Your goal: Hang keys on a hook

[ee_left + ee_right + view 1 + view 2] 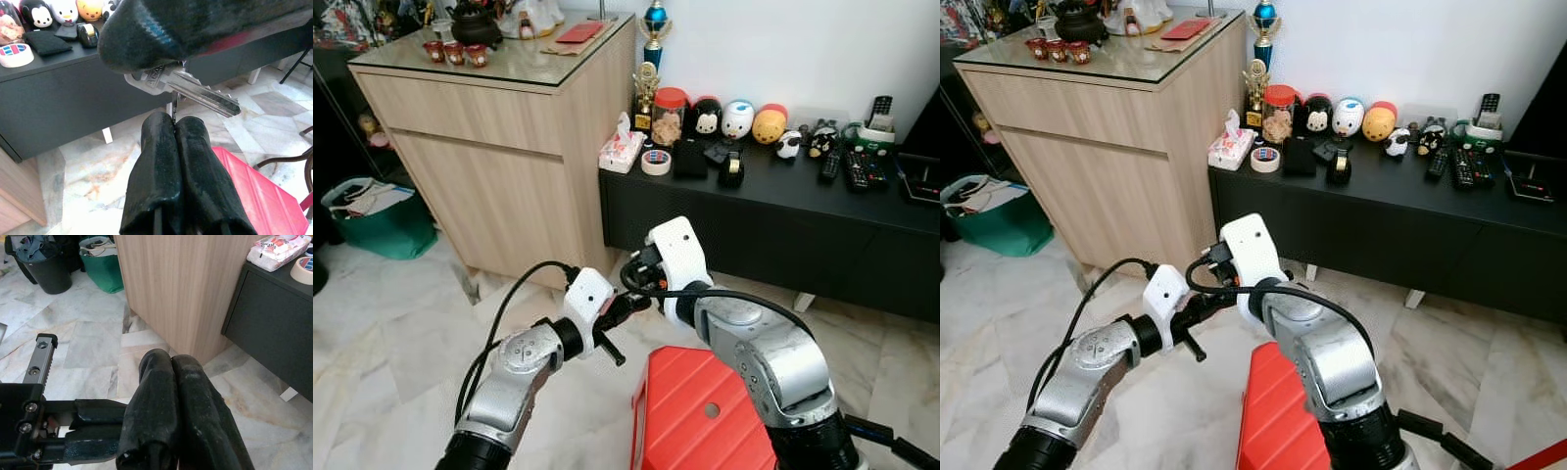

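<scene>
Both arms are bent in front of the robot, and the two claws meet in the middle, above the marble floor (401, 323). In the left wrist view the left claw (174, 128) is clenched, with its two black fingers pressed together on a thin metal piece of the keys (188, 90). The silver key lies just beyond the fingertips, directly under the dark finger of the other claw, which seems to touch it. In the right wrist view the right claw (168, 363) also has its fingers pressed together; I cannot tell if it grips anything.

Near the robot, low on the right, stands a red stool (700, 411). Far on the left is a wooden cabinet (499, 147) with a glass top. To the right of it runs a low black tabletop (783, 191) against the white wall, carrying small figures (737, 118), a tape roll (656, 162), a tissue pack (622, 150) and remotes (857, 168). A green bag (382, 220) rests on the floor, far left.
</scene>
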You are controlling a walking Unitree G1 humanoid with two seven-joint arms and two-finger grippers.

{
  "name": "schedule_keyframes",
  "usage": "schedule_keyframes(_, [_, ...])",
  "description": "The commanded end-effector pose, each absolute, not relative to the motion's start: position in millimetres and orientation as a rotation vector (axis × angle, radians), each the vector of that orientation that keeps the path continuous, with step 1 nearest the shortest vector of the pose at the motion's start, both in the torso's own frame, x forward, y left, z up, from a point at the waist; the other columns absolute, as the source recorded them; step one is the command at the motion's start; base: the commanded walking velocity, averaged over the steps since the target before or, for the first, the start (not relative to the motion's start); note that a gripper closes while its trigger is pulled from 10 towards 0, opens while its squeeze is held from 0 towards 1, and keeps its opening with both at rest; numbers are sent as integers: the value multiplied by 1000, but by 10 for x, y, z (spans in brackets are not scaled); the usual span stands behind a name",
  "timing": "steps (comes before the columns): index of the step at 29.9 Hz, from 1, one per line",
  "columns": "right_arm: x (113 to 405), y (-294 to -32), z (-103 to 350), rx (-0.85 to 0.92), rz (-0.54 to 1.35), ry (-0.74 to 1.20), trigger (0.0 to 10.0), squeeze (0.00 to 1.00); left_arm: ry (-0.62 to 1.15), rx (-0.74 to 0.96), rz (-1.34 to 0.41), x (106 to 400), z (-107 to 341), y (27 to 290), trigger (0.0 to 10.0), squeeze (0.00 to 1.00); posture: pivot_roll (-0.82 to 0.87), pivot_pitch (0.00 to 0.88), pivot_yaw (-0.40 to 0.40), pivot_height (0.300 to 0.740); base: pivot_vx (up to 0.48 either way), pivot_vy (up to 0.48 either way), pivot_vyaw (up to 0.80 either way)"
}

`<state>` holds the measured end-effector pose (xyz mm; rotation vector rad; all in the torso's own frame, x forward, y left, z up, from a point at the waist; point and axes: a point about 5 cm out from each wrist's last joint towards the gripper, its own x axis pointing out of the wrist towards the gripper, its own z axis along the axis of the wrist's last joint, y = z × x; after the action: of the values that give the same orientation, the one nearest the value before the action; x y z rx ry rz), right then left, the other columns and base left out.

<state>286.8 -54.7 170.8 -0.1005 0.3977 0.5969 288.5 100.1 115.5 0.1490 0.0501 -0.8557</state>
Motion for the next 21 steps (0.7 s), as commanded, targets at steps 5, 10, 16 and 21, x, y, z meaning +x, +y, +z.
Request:
schedule_keyframes(5, [2893,-565,1772,-81,599,363,10000,1000,64,152,-868,2876,1148,1011,0,0,-16,0,-21,716,0,0,0])
schedule_keyframes(10, [2953,-630,1829,-33,555,328,10000,1000,82,153,-883,2855,1126,1013,0,0,-17,1,-20,716,0,0,0])
schedule_keyframes(16, [3070,-750,1938,55,464,252,10000,0,95,162,-890,2838,1106,1026,0,0,-15,4,-21,716,0,0,0])
schedule_keyframes(21, [3129,-821,1943,80,416,243,10000,0,119,162,-902,2822,1086,1036,0,0,-14,7,-19,716,0,0,0])
